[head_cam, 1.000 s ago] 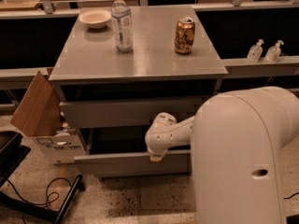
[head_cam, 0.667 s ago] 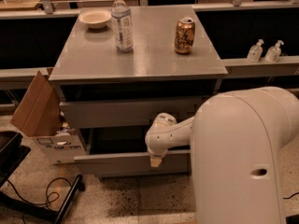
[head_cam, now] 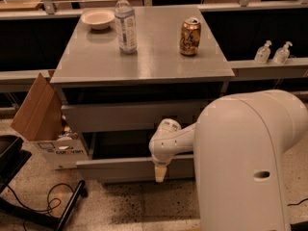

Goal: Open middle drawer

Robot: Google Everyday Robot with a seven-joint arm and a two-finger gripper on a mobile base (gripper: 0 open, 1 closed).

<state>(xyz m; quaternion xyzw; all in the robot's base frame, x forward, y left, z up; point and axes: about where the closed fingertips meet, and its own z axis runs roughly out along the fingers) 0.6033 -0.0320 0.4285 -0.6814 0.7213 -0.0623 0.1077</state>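
The grey cabinet [head_cam: 144, 66] stands in the middle of the camera view. Its wider, taller top drawer front [head_cam: 120, 115] is nearly closed. Below it the middle drawer [head_cam: 115, 169] is pulled out toward me, with a dark gap above its flat grey front. My gripper [head_cam: 160, 173] hangs from the white wrist [head_cam: 166, 138] and points down over the top edge of that front, right of its centre. The lowest drawer is hidden behind the pulled-out front.
On the cabinet top stand a white bowl [head_cam: 97, 18], a water bottle [head_cam: 125, 23] and a brown can [head_cam: 190, 36]. An open cardboard box [head_cam: 45, 124] sits at the left. My white arm housing [head_cam: 250, 162] fills the lower right. Cables [head_cam: 38, 203] lie on the floor.
My gripper tip sits slightly lower on the middle drawer front than before. Nothing else has moved.
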